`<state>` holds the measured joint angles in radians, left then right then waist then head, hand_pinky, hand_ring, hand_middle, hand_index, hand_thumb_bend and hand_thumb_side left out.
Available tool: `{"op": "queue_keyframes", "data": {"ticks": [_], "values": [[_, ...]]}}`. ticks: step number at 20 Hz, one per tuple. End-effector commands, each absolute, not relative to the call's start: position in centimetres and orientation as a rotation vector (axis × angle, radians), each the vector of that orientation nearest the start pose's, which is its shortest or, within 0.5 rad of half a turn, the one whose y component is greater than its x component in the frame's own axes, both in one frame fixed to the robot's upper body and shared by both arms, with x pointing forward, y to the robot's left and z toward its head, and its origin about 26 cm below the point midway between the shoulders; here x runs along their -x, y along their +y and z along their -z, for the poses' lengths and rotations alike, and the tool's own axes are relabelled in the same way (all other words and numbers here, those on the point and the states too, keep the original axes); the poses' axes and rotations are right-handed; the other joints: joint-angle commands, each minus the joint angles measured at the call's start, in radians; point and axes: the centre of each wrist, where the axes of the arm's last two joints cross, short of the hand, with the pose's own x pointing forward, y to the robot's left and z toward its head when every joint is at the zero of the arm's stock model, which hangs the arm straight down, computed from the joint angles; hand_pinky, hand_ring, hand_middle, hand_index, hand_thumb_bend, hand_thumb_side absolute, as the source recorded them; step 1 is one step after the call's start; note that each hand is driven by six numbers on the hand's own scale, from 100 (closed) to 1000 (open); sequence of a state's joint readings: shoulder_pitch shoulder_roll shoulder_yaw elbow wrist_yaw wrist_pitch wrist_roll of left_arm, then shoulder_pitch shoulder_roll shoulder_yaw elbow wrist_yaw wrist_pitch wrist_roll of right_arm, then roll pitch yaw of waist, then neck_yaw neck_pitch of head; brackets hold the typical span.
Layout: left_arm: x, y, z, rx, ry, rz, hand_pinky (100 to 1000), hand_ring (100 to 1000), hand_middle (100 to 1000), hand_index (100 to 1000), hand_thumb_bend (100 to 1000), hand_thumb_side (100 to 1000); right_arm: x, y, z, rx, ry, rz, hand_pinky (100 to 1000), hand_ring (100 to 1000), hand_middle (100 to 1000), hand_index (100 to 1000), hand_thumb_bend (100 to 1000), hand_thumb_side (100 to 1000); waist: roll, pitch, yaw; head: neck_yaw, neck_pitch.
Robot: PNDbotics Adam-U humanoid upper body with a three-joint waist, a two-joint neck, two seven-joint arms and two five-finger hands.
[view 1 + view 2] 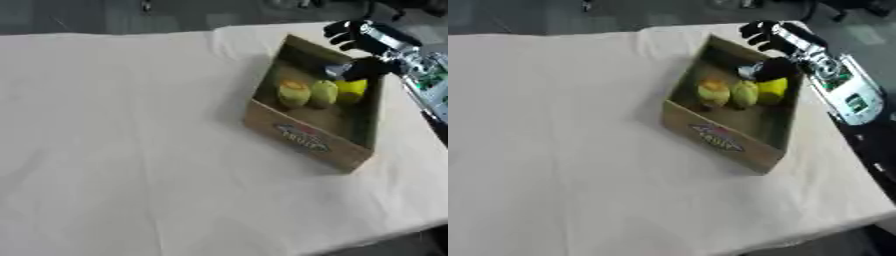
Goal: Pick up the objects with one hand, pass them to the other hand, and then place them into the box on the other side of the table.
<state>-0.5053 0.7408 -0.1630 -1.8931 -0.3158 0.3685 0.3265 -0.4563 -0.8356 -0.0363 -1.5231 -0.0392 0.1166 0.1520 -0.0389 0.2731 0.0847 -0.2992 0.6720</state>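
Observation:
A brown cardboard box (302,137) with a red and blue label on its front wall stands at the table's right side. Three small fruits lie in a row inside it: an orange-yellow one (293,93), a greenish one (323,93) and a bright yellow one (773,88). My right hand (366,44) reaches in from the upper right over the box's far corner. Its fingers (756,31) are spread past the far wall, and its thumb (360,70) points to the left, right above the bright yellow fruit. I cannot tell whether the thumb touches it. My left hand shows in neither view.
A white cloth (122,140) covers the table, with a raised fold near the far edge by the box. The table's edge runs along the lower right (411,230), with dark floor beyond it and behind the table.

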Motion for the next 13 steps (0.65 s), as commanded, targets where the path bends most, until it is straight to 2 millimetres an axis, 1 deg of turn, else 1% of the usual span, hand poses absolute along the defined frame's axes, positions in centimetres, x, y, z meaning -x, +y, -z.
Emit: {"op": "queue_keyframes", "data": {"ticks": [1, 2, 3, 5, 8, 10, 13], "values": [[-31.9, 28.0, -27.1, -1.109, -2.099, 0.441, 714, 650, 605, 808, 645, 446, -34.6, -40.5, -26.0, 0.595, -1.868, -0.498, 903, 875, 833, 894, 223, 368, 0.016, -0.015, 0.001, 0.016, -0.007], [-31.9, 28.1, -27.0, -1.099, -2.105, 0.409, 713, 648, 603, 807, 638, 450, -34.5, -40.4, -26.0, 0.568, -1.900, -0.447, 906, 875, 835, 897, 214, 367, 0.017, -0.016, 0.002, 0.021, -0.007], [-31.9, 28.2, -26.8, -1.085, -2.107, 0.372, 711, 645, 600, 806, 627, 456, -34.4, -40.3, -26.1, 0.541, -1.929, -0.402, 907, 876, 838, 898, 223, 347, 0.018, -0.016, 0.002, 0.026, -0.008], [-31.9, 28.4, -26.3, -1.036, -2.108, 0.288, 710, 641, 596, 806, 603, 481, -34.3, -40.1, -26.3, 0.502, -1.980, -0.331, 909, 874, 845, 901, 276, 286, 0.020, -0.018, 0.004, 0.031, -0.008], [-32.3, 29.1, -25.3, -0.910, -2.074, 0.157, 707, 637, 592, 807, 585, 527, -34.3, -39.7, -26.4, 0.469, -2.030, -0.269, 903, 861, 846, 898, 337, 243, 0.024, -0.019, 0.009, 0.030, -0.008], [-32.5, 29.4, -24.7, -0.823, -2.059, 0.087, 709, 637, 592, 810, 579, 554, -34.5, -39.5, -26.3, 0.462, -2.053, -0.227, 896, 852, 838, 888, 327, 214, 0.025, -0.019, 0.012, 0.029, -0.010], [-32.9, 30.0, -23.8, -0.683, -2.023, 0.001, 709, 633, 588, 809, 541, 585, -34.7, -39.4, -25.8, 0.440, -2.075, -0.167, 901, 858, 844, 890, 279, 227, 0.026, -0.019, 0.015, 0.028, -0.011]]}}
